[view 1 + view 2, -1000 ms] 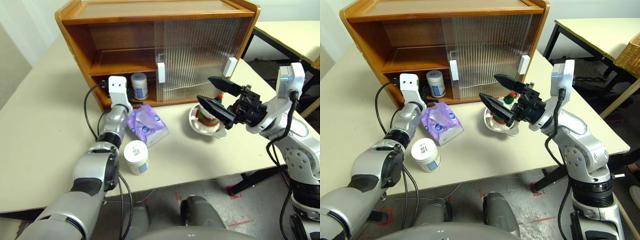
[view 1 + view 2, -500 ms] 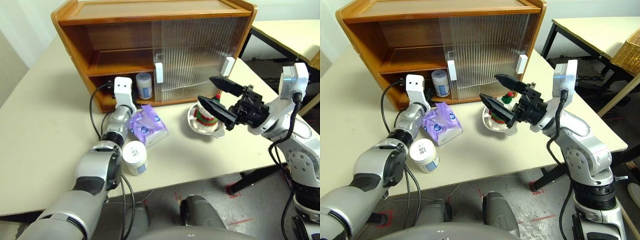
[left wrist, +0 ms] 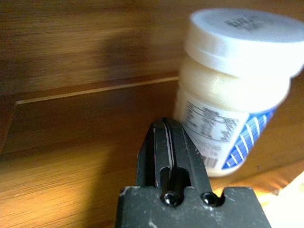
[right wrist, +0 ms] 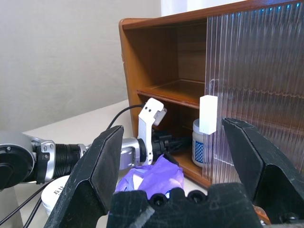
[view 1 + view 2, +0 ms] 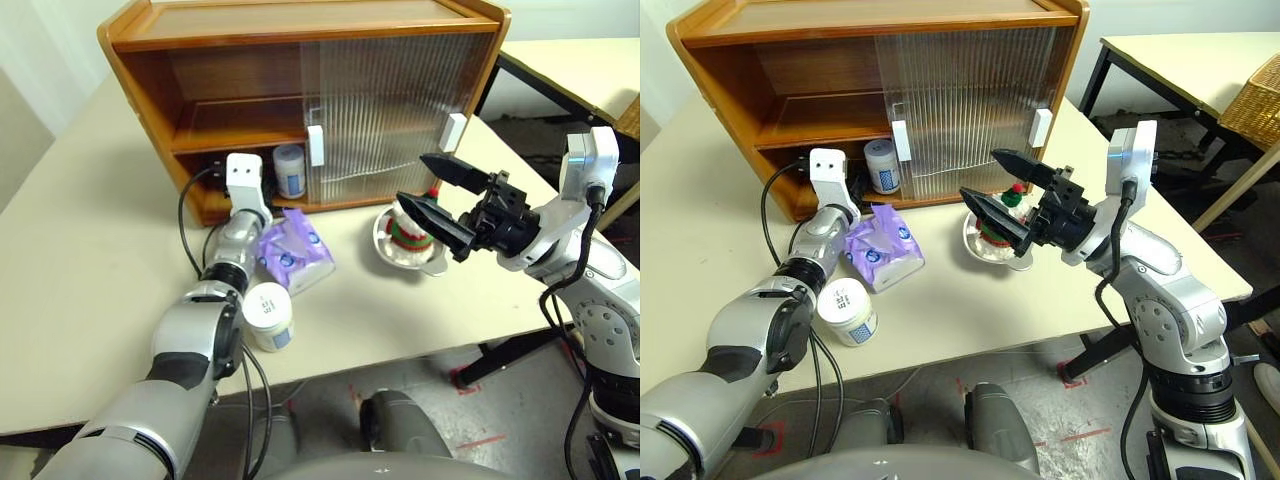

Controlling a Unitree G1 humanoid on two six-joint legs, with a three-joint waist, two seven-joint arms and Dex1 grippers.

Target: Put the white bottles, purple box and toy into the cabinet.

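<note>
The cabinet (image 5: 160, 100) stands at the back with its left half open. One white bottle (image 5: 290, 170) stands in the lower compartment, by the door's handle. My left gripper (image 3: 165, 124) is shut inside that compartment, right beside this white bottle (image 3: 232, 90), holding nothing. A second white bottle (image 5: 270, 316) stands on the table next to my left forearm. The purple box (image 5: 293, 252) lies in front of the cabinet, beside my left wrist. The toy (image 5: 410, 232) sits in its metal bowl. My right gripper (image 5: 411, 177) hangs open and empty just above the toy.
Two ribbed sliding doors (image 5: 380, 110) cover the cabinet's right half. The upper shelf (image 5: 235, 135) on the open side is bare. A second table (image 5: 585, 60) stands at the right, past the table's edge. A black cable (image 5: 185, 215) loops off my left wrist.
The whole view has shifted slightly. My shut left gripper and the bottle inside the cabinet have moved a little toward the sliding door. The right arm has stayed still.
</note>
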